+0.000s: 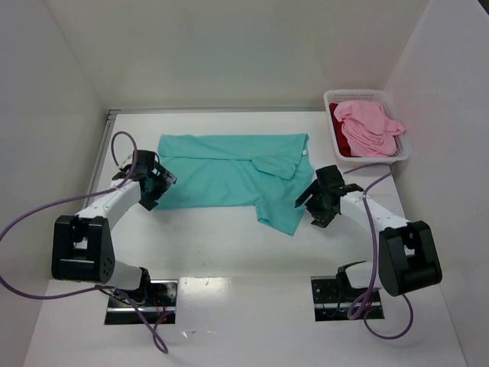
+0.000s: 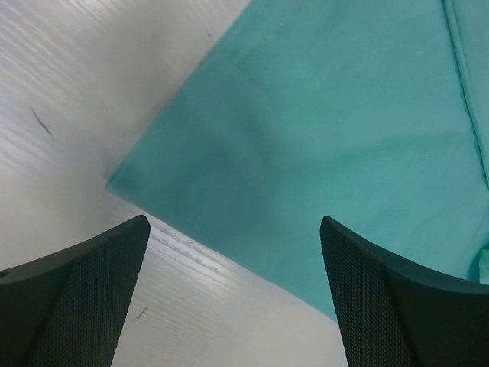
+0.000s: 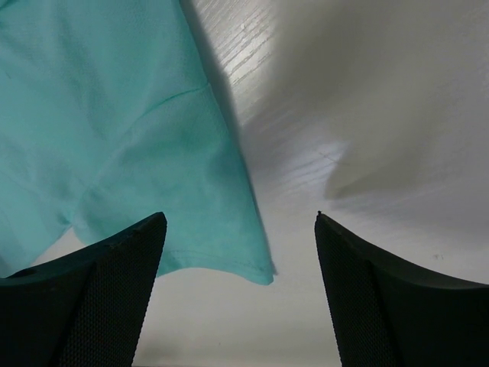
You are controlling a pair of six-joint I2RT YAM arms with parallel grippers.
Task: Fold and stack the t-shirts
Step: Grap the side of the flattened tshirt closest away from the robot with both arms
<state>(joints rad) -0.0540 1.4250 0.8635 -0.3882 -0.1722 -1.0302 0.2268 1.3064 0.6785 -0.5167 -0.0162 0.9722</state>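
teal shirt [image 1: 229,174] is laid out in the middle of the white counter [image 1: 229,252] with its far side folded over onto the body, turned sideways with the collar end over to the right. one sleeve is flopped back onto the body near the top right, and the other sleeve pokes out toward the near edge.

left claw [image 1: 155,182] is at the shirt's left end, right by the near left corner. in the left wrist view that corner sits on the counter ahead of the gap between the two dark fingers [image 2: 76,306]. it's spread wide open and there's nothing in it.

right claw [image 1: 318,199] is just off the right edge of the shirt, beside the sleeve that sticks out. in its own wrist view the sleeve hem lies in front of one finger, with bare counter in front of the other. also wide open, gripping nothing.

the other two are over in the white basket [image 1: 406,150] at the far right corner. the pink shirt [image 1: 368,126] is bunched on top, spilling a bit over the rim, and the dark red shirt [image 1: 339,139] is peeking out underneath it.
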